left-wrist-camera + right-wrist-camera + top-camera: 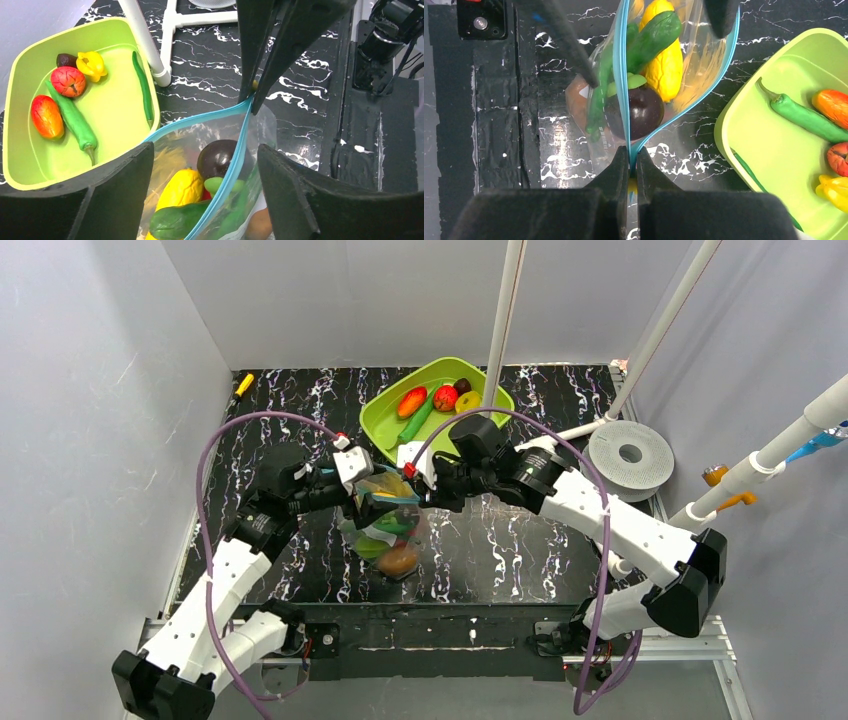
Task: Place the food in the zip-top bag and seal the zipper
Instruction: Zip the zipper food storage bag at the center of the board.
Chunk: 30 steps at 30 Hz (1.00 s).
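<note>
Two grippers in my views: right gripper (630, 152) pinched tight on the zipper (624, 100) end, left gripper (205, 152) spread wide astride the zip-top bag (704, 55) holding food (665, 67)

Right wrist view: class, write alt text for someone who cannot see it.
The right gripper pinches one end of the blue zipper; the zip-top bag gapes open, toy food inside. A lime-green tray of more lies right.
</note>
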### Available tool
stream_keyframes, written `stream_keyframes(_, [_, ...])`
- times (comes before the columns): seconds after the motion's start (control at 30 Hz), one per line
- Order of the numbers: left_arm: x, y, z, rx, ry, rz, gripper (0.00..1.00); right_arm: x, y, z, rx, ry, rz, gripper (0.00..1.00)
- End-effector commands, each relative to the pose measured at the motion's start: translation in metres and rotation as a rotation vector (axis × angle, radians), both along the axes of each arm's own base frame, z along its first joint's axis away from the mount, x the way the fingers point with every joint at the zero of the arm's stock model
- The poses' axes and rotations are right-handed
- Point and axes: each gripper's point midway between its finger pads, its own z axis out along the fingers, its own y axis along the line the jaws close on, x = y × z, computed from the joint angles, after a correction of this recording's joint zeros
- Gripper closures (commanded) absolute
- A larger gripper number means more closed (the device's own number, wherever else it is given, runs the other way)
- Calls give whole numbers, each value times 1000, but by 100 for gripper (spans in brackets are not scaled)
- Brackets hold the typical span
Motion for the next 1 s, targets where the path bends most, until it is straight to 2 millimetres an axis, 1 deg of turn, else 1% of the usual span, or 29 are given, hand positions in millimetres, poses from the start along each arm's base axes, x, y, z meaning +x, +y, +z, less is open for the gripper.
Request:
stream_keyframes(0.0, [-1, 0, -3, 3, 42, 14, 41, 4, 6, 30, 113, -53, -8, 99])
stream_keyframes(0.03, [0, 1, -3, 8, 50, 25, 48, 4, 7, 31, 120, -52, -11, 99])
stream_keyframes(0.07, [-1, 2, -4, 16, 63, 27, 53, 4, 7, 32, 127, -51, -17, 98])
stream_keyframes(0.17, [-8, 1, -9, 30, 101, -3, 61, 2, 8, 36, 152, -50, -13, 98])
stream_keyframes(0.2, [-12, 0, -9, 29, 112, -19, 66, 2, 9, 37, 158, -49, -12, 97])
stream_keyframes(0.27, [-17, -1, -12, 29, 137, -39, 79, 2, 10, 38, 168, -48, -18, 96])
stream_keyframes(0.33, [-20, -1, -15, 33, 165, -44, 94, 4, 10, 39, 181, -49, -41, 89])
stream_keyframes(0.37, [-20, 1, -17, 38, 174, -34, 99, 7, 9, 38, 187, -45, -64, 83])
stream_keyframes(0.4, [-19, 2, -19, 43, 177, -17, 100, 9, 8, 36, 196, -45, -88, 75])
stream_keyframes(0.5, [-12, 10, -23, 51, 177, 66, 100, 16, 4, 34, 245, -36, -174, 44])
stream_keyframes(0.53, [-12, 12, -24, 51, 176, 81, 100, 16, 3, 33, 267, -24, -191, 36])
stream_keyframes(0.6, [-12, 14, -22, 42, 177, 103, 100, 17, 2, 34, 326, 23, -232, 25])
stream_keyframes(0.7, [-13, 14, -18, 10, 184, 119, 100, 14, -3, 36, 411, 104, -241, 18])
stream_keyframes(0.77, [-14, 14, -13, -10, 184, 127, 100, 10, -4, 34, 459, 157, -220, 18])
stream_keyframes(0.87, [-15, 14, -6, -36, 170, 133, 100, 5, -2, 27, 515, 217, -183, 20])
stream_keyframes(0.97, [-18, 16, -5, -31, 170, 135, 100, 9, -2, 27, 577, 272, -186, 26])
